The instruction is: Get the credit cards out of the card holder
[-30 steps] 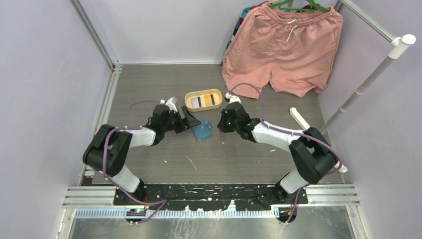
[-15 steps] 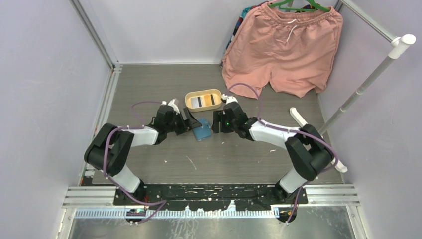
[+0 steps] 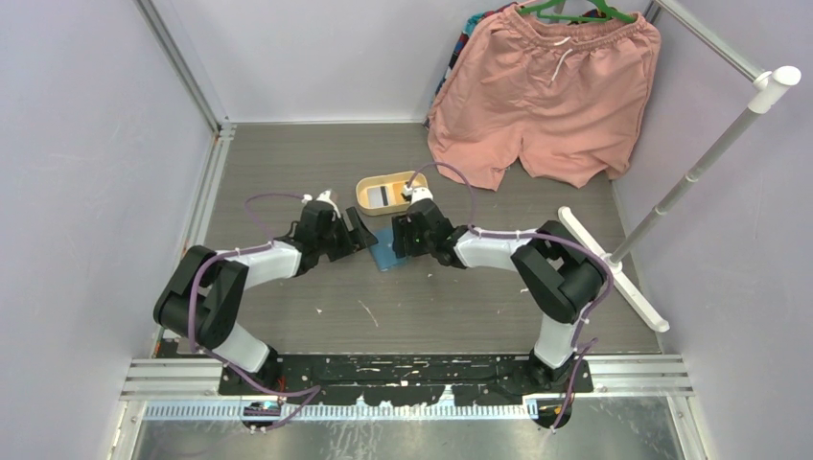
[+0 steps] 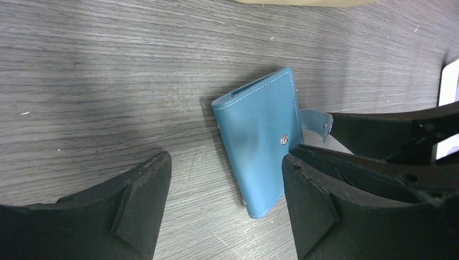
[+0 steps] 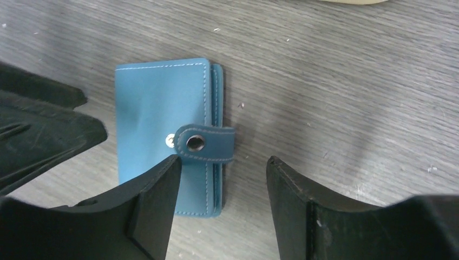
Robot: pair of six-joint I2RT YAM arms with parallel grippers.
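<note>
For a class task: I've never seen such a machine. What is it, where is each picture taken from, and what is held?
Two robot arms are bolted to a table. One camera looks down from above; the other two sit on the wrists. The left gripper and right gripper are both open, either side of a blue card holder, which lies folded, its strap unsnapped. Nothing is held. Behind it stands a yellow tray; pink shorts hang at the back.

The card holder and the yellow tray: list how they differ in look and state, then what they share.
The card holder is teal-blue, the tray pale yellow. The card holder is a flat rectangle, the tray an oval with walls. The card holder is folded shut, the tray open-topped. Both rest on the table.
</note>
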